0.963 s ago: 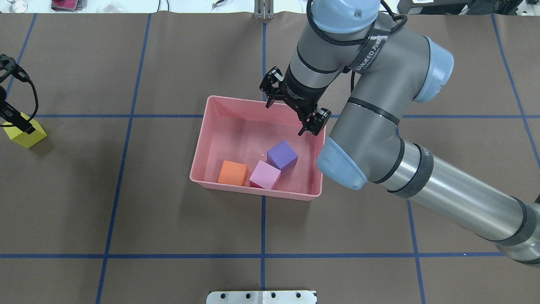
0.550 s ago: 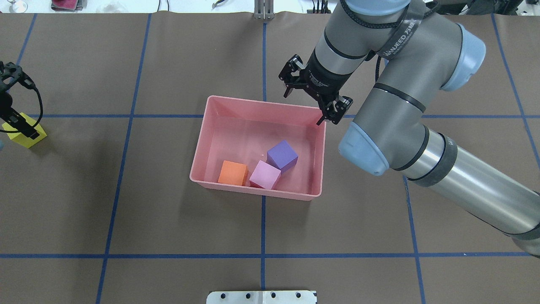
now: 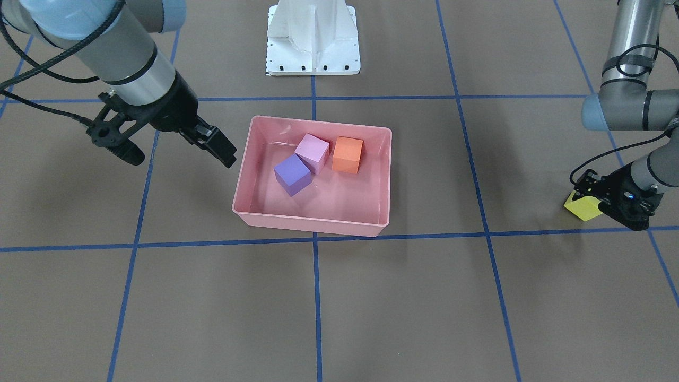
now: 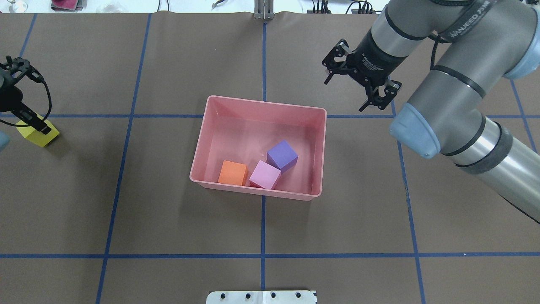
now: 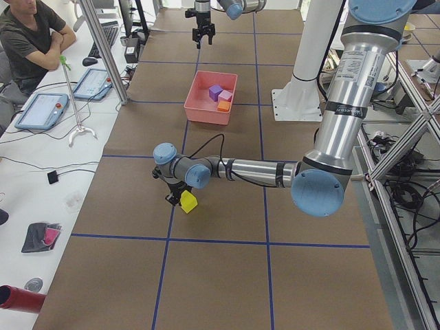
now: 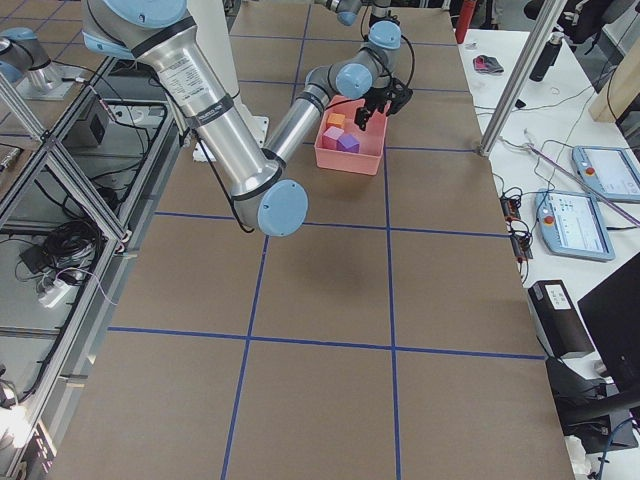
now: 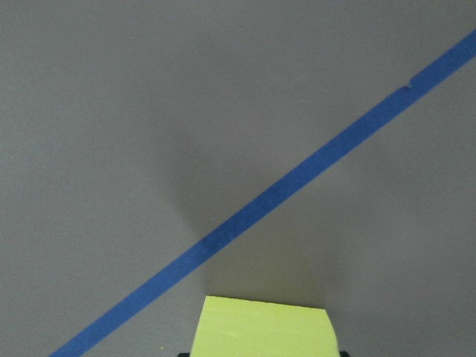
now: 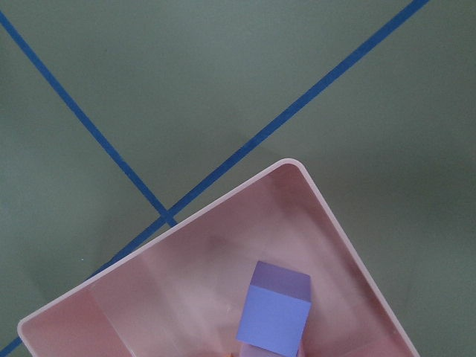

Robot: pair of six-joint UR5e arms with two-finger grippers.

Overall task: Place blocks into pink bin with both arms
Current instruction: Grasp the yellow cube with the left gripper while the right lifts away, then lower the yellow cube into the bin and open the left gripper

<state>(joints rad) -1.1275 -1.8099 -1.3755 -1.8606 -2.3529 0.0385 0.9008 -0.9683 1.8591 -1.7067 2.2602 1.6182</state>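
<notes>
While three of the four cubes lie in the tray, one is outside it; entries follow.

Item: shallow salmon-pink plastic bin [image 4: 261, 102], rectangular with rounded corners, at the middle of the brown table with blue tape lines [image 4: 168, 219]. Contents: small matte orange cube [image 4: 233, 172], light pink cube [image 4: 265, 175] and purple cube [image 4: 282, 156], clustered toward the wall nearest the robot. The light pink one touches the purple one and sits just beside the orange one. The half farther from the robot is bare.

Item: small matte yellow cube [image 4: 39, 137], well apart from the bin, far out on the robot's left. It is clamped in the left gripper [image 3: 604, 204]; the side view shows it tilted under the gripper, apparently just off the table.

Item: right gripper [image 4: 344, 96], jaws spread wide and holding nothing, hanging over the table just past the bin's far right corner.

Step in hand, as judged: the last block is in the grasp, and its carry to the bin is about to begin or just beginning.

Next move calls for: a long sideways carry toward the middle, high enough to clear the bin's wall, then release over the bare part of its floor, clear of the three cubes. The right arm should keep off that path.
</notes>
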